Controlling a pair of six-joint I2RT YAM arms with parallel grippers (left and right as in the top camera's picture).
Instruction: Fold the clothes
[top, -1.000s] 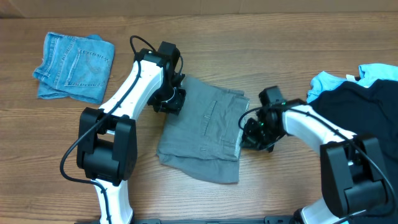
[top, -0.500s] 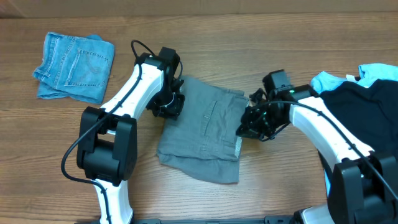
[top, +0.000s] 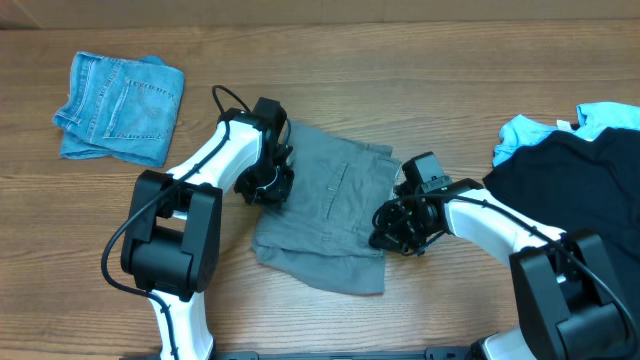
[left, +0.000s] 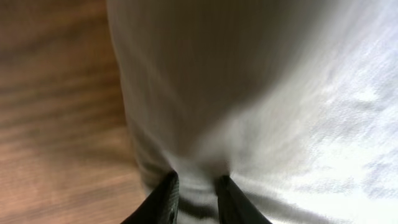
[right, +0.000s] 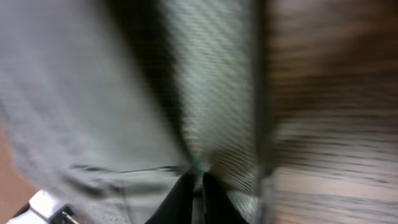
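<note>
The gray shorts (top: 325, 205) are lying crosswise between the two tools. The left gripper (top: 270, 186) is at their left edge; the right gripper (top: 389, 226) is touching the right edge — each equally near.

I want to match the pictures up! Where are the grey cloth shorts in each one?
Overhead: the grey cloth shorts lie in the picture's middle.
Left wrist: they fill the middle and right.
Right wrist: they fill the left and middle.
Shared landmark: the brown wooden table, left of them in the left wrist view, right of them in the right wrist view.
</note>
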